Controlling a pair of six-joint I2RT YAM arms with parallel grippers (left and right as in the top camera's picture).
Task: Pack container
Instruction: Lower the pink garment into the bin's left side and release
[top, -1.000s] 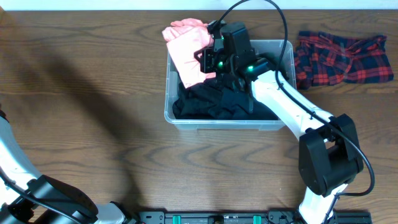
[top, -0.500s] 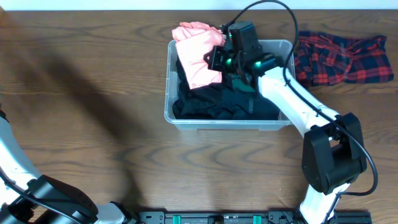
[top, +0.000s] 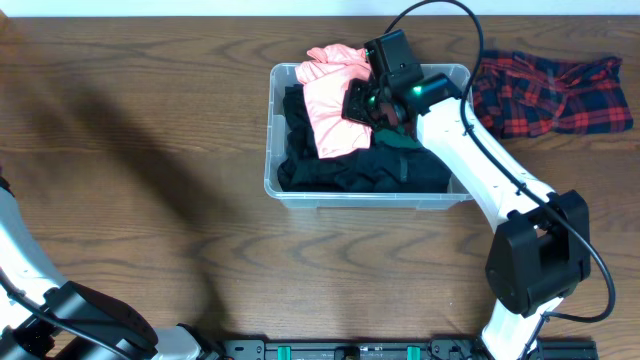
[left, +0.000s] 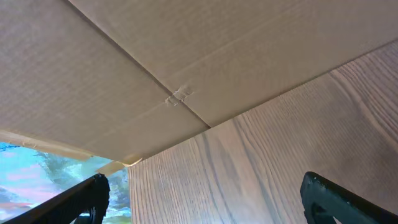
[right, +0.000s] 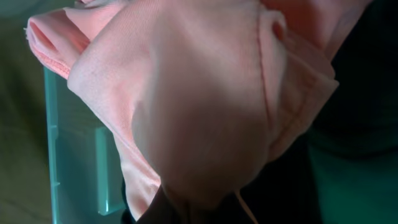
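We are clutching a crumpled pink fabric garment (top: 335, 110) in our right gripper (top: 360, 101) over the clear rectangular plastic container (top: 360, 198); our left gripper (left: 205, 190) is gaping wide.

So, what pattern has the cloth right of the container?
Red and dark plaid cloth; overhead view shows it best.
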